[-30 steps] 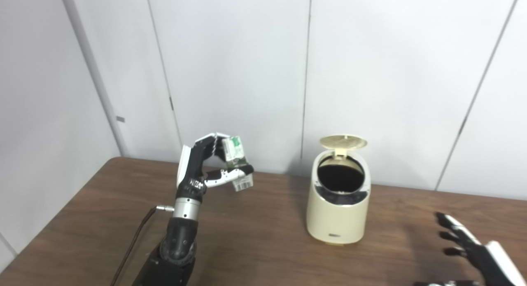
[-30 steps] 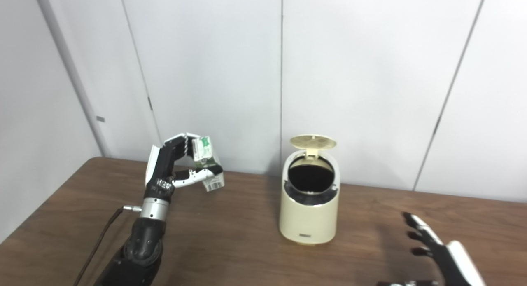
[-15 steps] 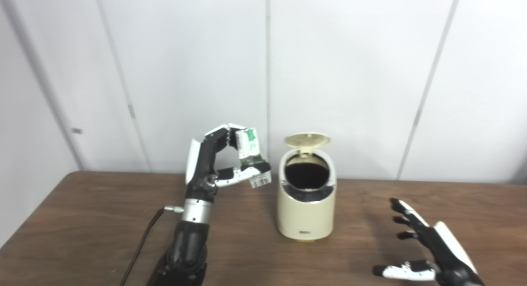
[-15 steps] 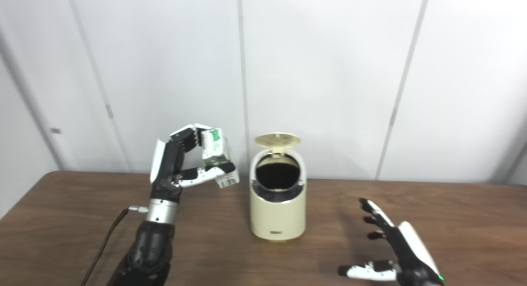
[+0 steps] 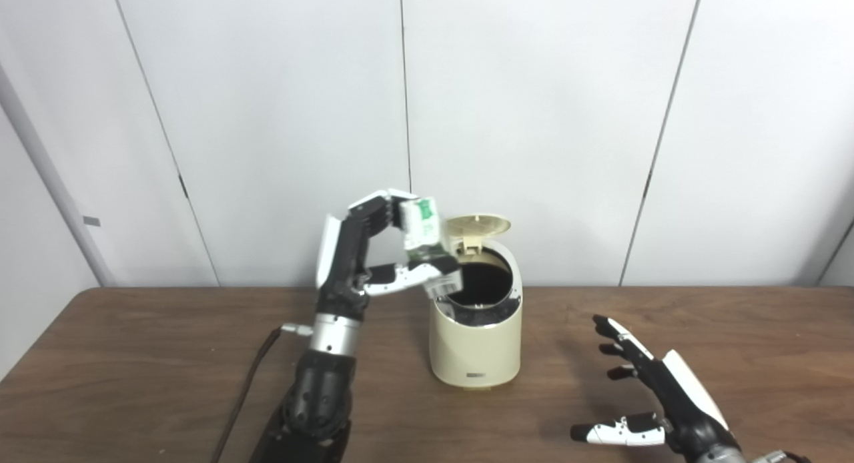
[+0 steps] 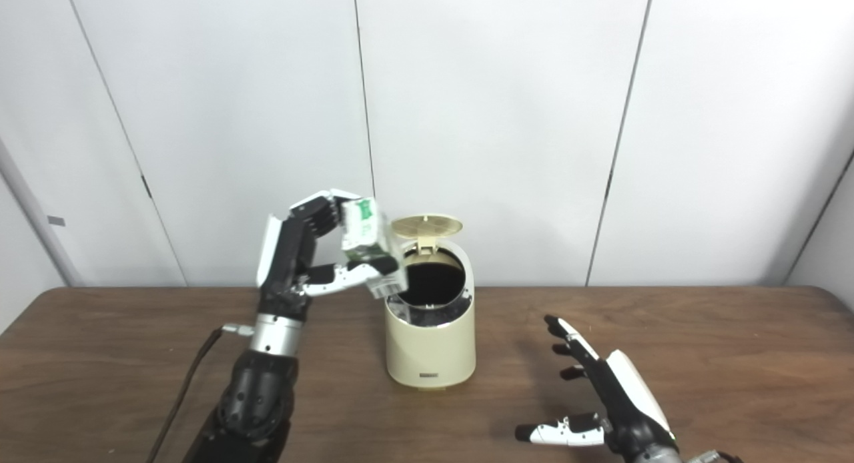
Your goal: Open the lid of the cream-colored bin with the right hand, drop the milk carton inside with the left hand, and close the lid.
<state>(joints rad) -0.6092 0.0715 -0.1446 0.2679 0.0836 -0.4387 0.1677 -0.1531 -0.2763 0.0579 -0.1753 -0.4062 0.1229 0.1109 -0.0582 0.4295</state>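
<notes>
Bin: the cream-colored bin [image 5: 475,346] is a smooth, glossy plastic tub with rounded sides and a slanted top, standing upright on the table near its middle; a small dark label sits low on its front.
Lid: the round lid [image 5: 475,224] is tipped up on a hinge at the back of the bin, its ridged underside facing forward, leaving the dark round mouth uncovered.
Opening: a black liner rim rings the mouth, and the inside reads as plain dark.
Milk carton: the milk carton [image 5: 422,231] is a small white box with green print and a barcode patch at its lower end, tilted, held in the air at the left edge of the bin's mouth, its lower corner overlapping the rim in both views; whether it touches the rim cannot be told.
Left hand: the left hand [image 5: 373,256], black with white shell plates and a bare metal wrist collar, is raised and pinching the carton, curled fingers [image 6: 319,213] on its upper end and the thumb under its lower end.
Right hand: the right hand [image 5: 660,399] hovers low over the table to the right of the bin, well apart from it, fingers spread and thumb out to the side, holding nothing.
Table: the table [image 5: 133,356] is dark brown wood-grain with a matte sheen.
Cable: a thin dark cable [image 5: 247,389] runs from the left wrist down to the near edge.
Wall: flat white wall panels [image 5: 534,116] with narrow dark seams stand behind.
</notes>
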